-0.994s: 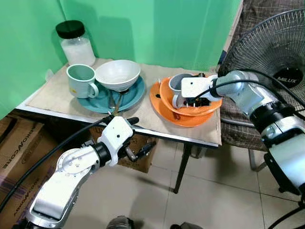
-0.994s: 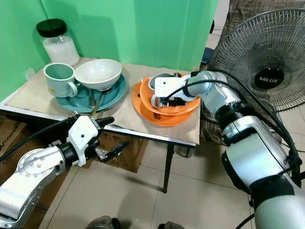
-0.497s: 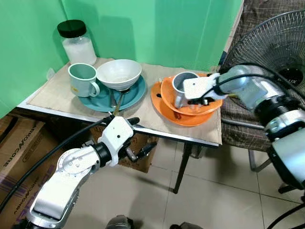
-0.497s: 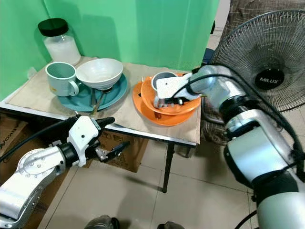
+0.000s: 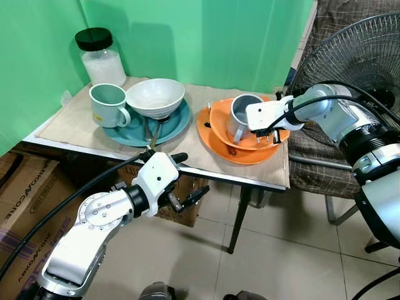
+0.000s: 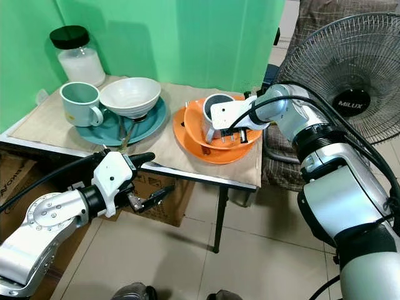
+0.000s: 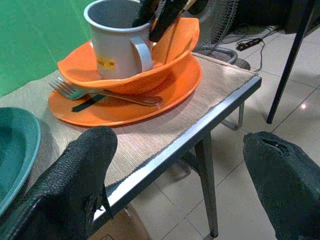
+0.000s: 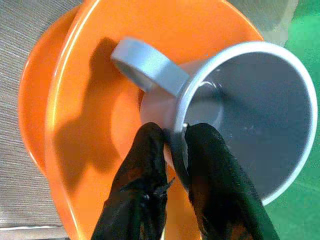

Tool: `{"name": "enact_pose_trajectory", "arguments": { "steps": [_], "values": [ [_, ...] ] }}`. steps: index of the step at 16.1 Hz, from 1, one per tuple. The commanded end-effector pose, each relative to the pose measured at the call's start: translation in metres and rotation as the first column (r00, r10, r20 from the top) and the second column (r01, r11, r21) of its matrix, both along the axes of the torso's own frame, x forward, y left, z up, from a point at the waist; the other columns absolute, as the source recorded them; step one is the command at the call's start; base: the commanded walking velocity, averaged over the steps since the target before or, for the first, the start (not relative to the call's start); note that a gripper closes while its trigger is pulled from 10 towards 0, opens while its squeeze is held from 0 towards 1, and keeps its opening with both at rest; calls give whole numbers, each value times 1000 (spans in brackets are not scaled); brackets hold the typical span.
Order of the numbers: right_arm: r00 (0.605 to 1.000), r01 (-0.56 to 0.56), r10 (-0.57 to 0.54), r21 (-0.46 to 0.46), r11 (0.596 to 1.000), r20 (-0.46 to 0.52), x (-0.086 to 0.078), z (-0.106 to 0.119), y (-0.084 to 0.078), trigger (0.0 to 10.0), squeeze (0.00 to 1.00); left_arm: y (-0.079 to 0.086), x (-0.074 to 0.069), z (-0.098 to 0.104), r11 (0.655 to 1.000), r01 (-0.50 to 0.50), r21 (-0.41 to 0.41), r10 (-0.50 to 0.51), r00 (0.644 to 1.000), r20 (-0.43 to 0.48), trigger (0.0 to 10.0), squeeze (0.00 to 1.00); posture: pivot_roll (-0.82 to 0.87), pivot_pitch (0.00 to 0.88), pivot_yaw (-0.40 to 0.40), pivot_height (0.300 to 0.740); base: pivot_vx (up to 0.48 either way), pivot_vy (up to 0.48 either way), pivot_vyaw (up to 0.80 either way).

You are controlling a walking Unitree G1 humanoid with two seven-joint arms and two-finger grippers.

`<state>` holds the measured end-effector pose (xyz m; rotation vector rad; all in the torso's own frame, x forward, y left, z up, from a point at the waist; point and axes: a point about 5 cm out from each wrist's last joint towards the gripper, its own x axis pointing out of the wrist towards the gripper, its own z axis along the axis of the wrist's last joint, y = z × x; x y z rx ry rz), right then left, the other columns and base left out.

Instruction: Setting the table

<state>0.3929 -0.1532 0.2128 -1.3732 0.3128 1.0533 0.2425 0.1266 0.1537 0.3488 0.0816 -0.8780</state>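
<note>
A: What is the right end effector [image 8: 172, 150] doing?

B: It pinches the rim of the grey mug [image 5: 242, 115], one black finger inside the wall and one outside, next to the looped handle. The mug sits tilted in the orange bowl [image 5: 250, 134], which stands on the orange plate [image 5: 215, 140].

A: What are those like?

B: The mug is smooth and matte with a small yellow mark on its side. Bowl and plate are glossy; the bowl has a wavy rim. A metal fork [image 7: 100, 92] lies on the plate, partly under the bowl.

A: And the left end effector [image 5: 181, 178]?

B: It hangs above the desk [image 5: 206, 169] edge at the front, its two padded black fingers spread wide and holding nothing.

A: What else is on the desk?

B: A woven beige mat covers the top. On its left side a teal plate [image 5: 178, 122] carries a pale green mug [image 5: 106, 105] and a white bowl [image 5: 155, 97], with cutlery handles poking out beneath the bowl. Behind them stands a glass jar [image 5: 100, 57] with a black lid and white contents.

A: Anything crowding the right arm?

B: A black wire-grille fan [image 5: 359, 62] stands right behind it, beside a chair with checked fabric. Cardboard boxes [image 5: 25, 187] sit under the desk.
</note>
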Motion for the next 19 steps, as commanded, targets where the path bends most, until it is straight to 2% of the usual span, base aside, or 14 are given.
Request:
{"name": "enact_pose_trajectory", "arguments": {
  "steps": [1,8,11,14,15,16,17,18,19],
  "values": [
    [1000,12,-12,22,1000,7,1,1,0,0,0,0,1,-1,1000,12,18,-12,1000,1,10000,0,14,26,39,740,0,0,0],
    [1000,8,-9,46,999,18,1,4,3,0,0,2,4,1,1000,3,24,-3,1000,16,10000,0,16,18,42,740,0,0,0],
    [999,-7,-2,154,988,54,1,23,3,0,0,4,11,8,999,-32,-4,32,998,51,10000,0,15,10,46,740,0,0,0],
    [994,-12,-17,270,963,104,-5,39,-9,0,0,5,17,14,998,-61,-20,63,994,84,10000,0,13,0,57,740,0,0,0],
    [990,-7,-56,443,896,129,-16,51,-19,0,0,5,21,19,993,-100,-60,105,990,95,10000,0,17,0,54,740,0,0,0],
    [989,-9,-65,489,872,134,-20,53,-22,0,0,5,23,20,991,-112,-66,118,988,99,10000,0,17,0,54,740,0,0,0],
    [983,-8,-102,590,807,153,-33,53,-30,0,0,4,24,23,990,-119,-75,127,985,118,10000,0,17,0,58,740,0,0,0],
    [976,6,-146,653,757,160,-41,52,-35,0,0,3,26,26,988,-130,-81,140,980,140,10000,0,17,0,58,740,0,0,0],
    [968,5,-188,742,671,164,-51,52,-39,0,0,2,28,29,983,-157,-98,172,970,173,10000,0,16,0,71,740,0,0,0]
  ]
}}
